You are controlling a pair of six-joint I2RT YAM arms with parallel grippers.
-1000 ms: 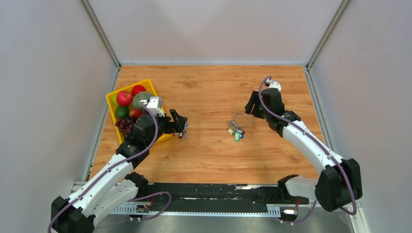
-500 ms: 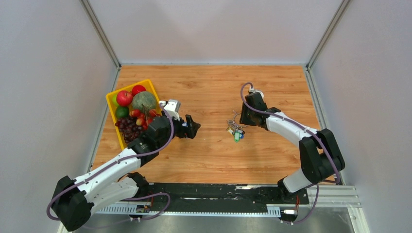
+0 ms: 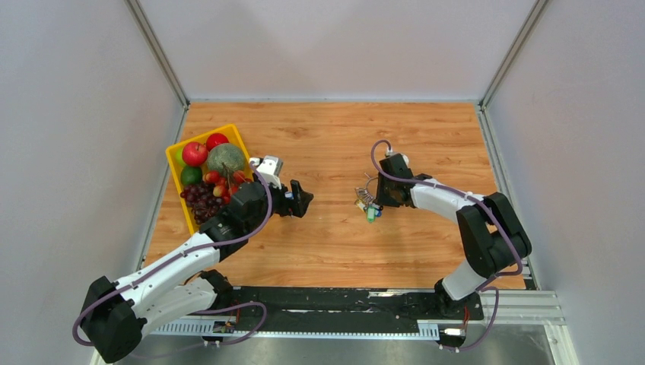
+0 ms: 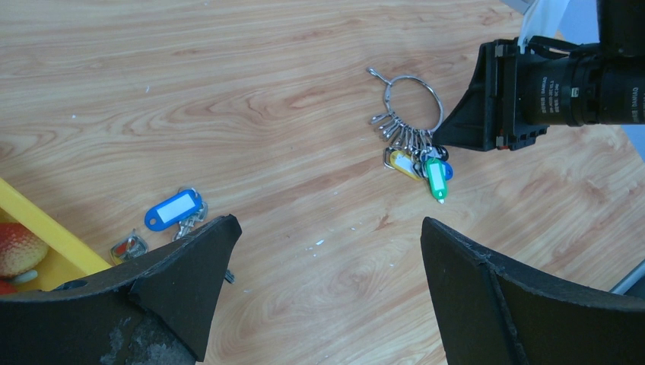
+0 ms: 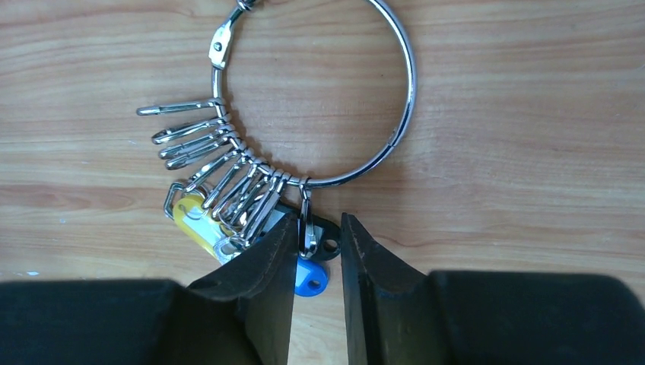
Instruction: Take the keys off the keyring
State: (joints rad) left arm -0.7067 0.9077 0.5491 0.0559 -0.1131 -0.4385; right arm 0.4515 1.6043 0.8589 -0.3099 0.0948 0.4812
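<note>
A: Which step is judged in hand?

B: Gripping one clip. The left gripper [image 4: 331, 228] is held wide apart. The right gripper [image 5: 319, 220] is set narrow astride a clip [image 5: 307, 228], with nothing pinched, on the keyring [image 5: 403, 99] laid on the table [image 3: 327, 137], keys [image 5: 198, 220] attached.

A: Next?

B: A firm pinch, then unhooking, is called for.

Left gripper [image 4: 327, 228] gapes wide; right gripper [image 5: 319, 222] stands narrow, seemingly not quite closed.
</note>
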